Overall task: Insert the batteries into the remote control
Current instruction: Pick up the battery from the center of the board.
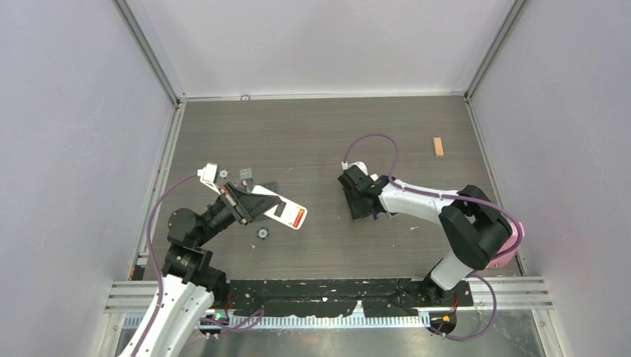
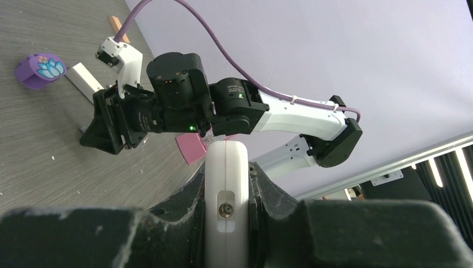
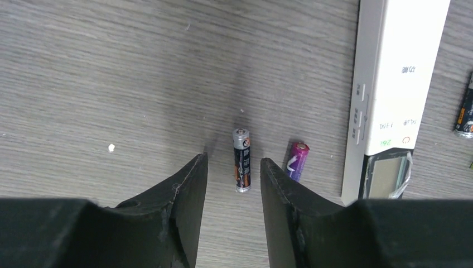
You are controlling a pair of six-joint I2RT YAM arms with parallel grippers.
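My right end effector (image 3: 232, 159), half open, straddles the dark cylindrical battery (image 3: 241, 161) on the grey desk (image 3: 111, 67); the long white bar-shaped remote (image 3: 390, 84) lies near. My left end effector (image 2: 227, 192) clamps a second white remote (image 2: 225, 162).

White arm links (image 2: 295, 114) with black joints (image 2: 173, 78); a purple cable (image 1: 370, 136) arcs behind the right gripper (image 3: 233, 163), whose black fingers (image 3: 181, 206) look scuffed.

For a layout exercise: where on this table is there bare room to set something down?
Bare: the far strip of table along the back wall, left of the wooden block; the gap between left gripper and right gripper. Crowded: black battery, purple battery and long remote at the right gripper; small parts around the wide remote held on the left.
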